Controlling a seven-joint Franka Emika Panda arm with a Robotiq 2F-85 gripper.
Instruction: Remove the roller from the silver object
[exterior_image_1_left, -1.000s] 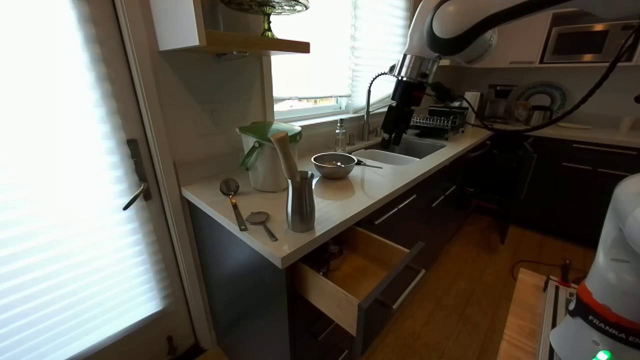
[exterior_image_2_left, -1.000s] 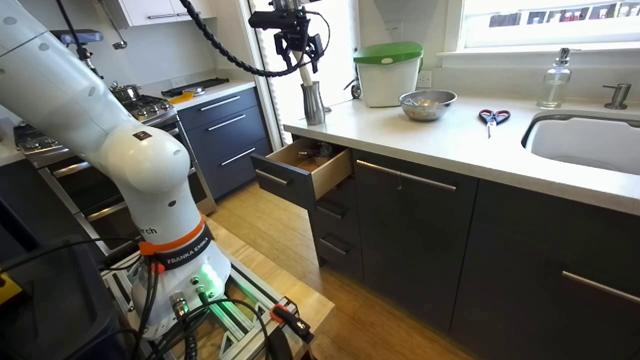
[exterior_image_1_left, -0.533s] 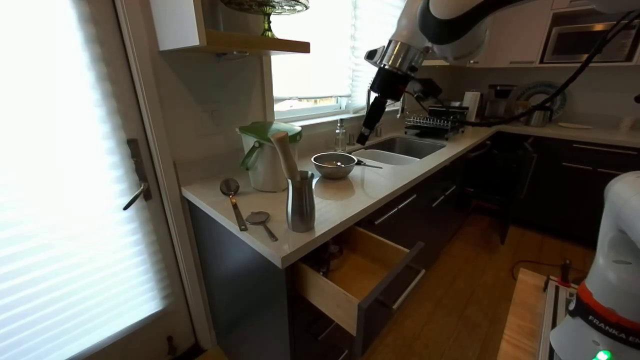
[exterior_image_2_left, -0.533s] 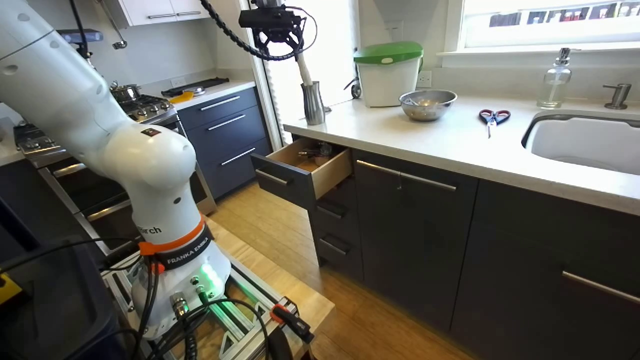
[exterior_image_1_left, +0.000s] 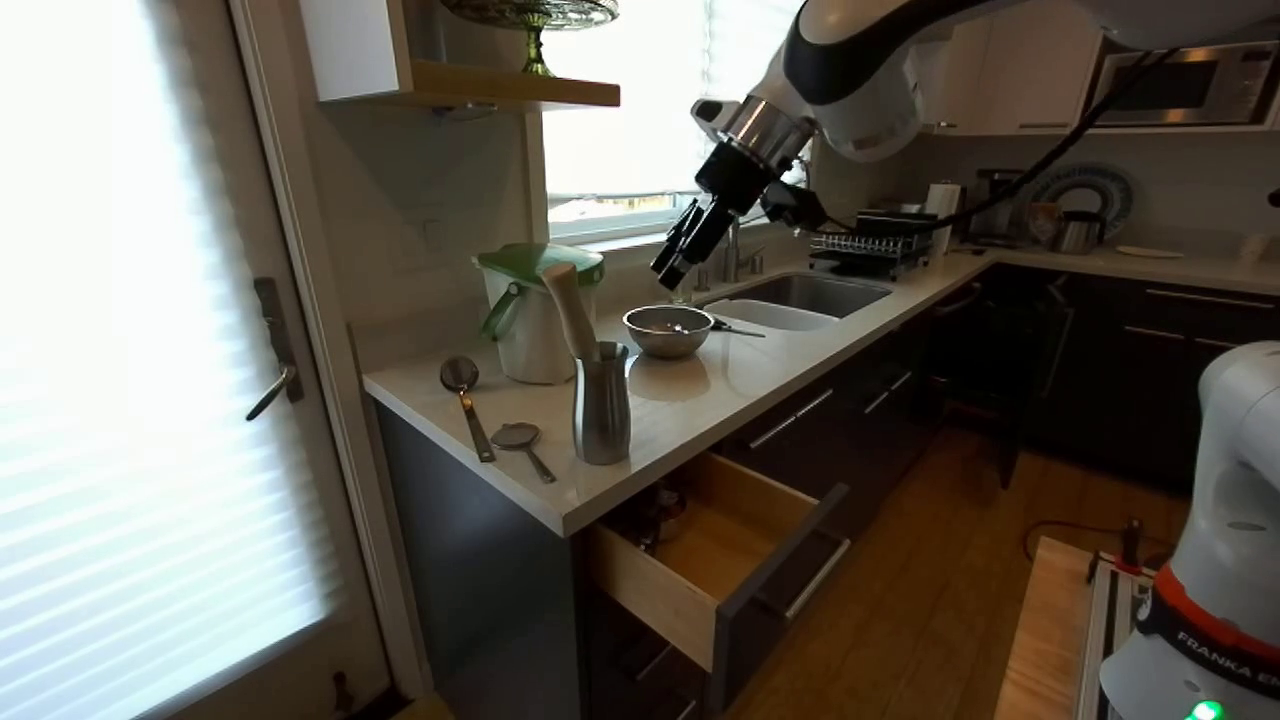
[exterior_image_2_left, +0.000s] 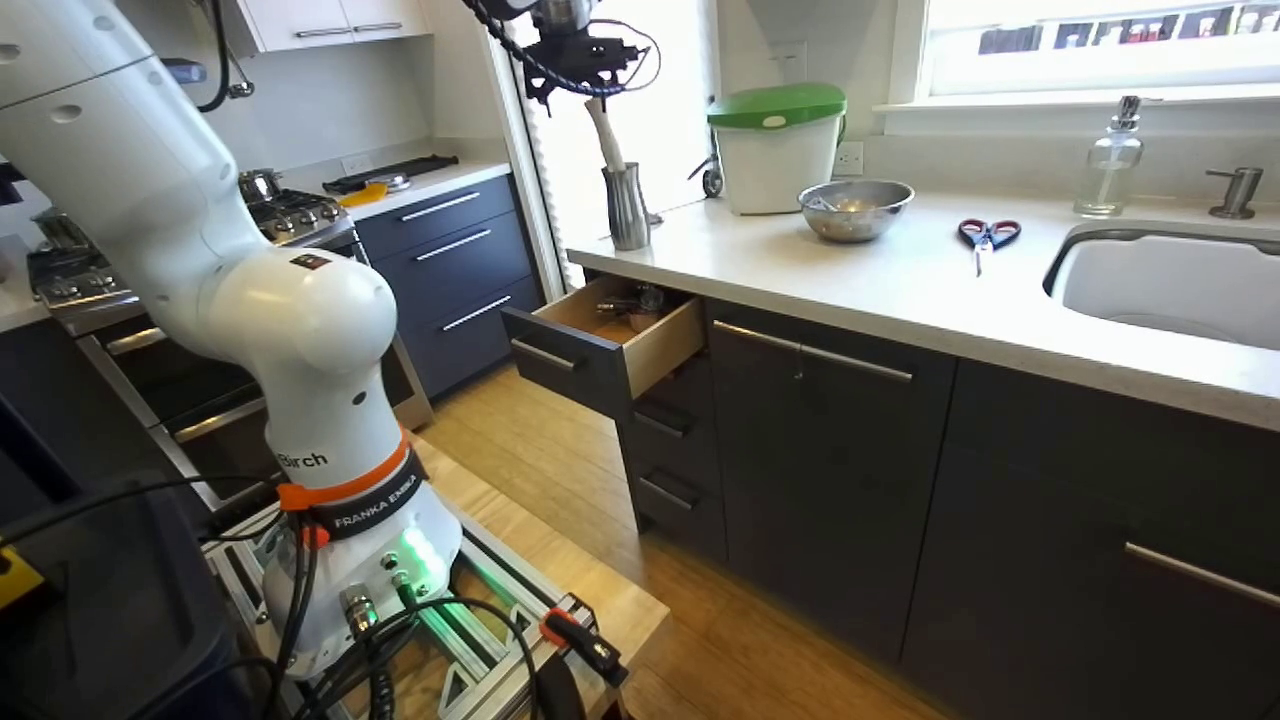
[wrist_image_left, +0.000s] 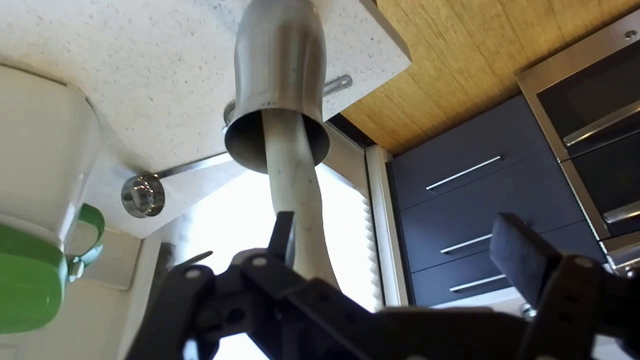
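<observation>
The roller, a pale wooden pin, leans in the silver object, a tall metal cup standing upright near the counter's corner. In an exterior view the roller sticks up from the cup. In the wrist view the roller comes out of the cup's mouth, and its far end is hidden behind the left finger. My gripper is open wide and empty. The roller appears near the left finger, partly behind it; I cannot tell whether they touch. In an exterior view my gripper hangs apart from the roller.
A white bin with a green lid and a silver bowl stand near the cup. Two metal utensils lie beside it. An open drawer juts out below the counter. Scissors lie near the sink.
My gripper has moved towards the roller and cup, tilting and turning as it came; in an exterior view it has also risen slightly. The roller and cup have not moved.
</observation>
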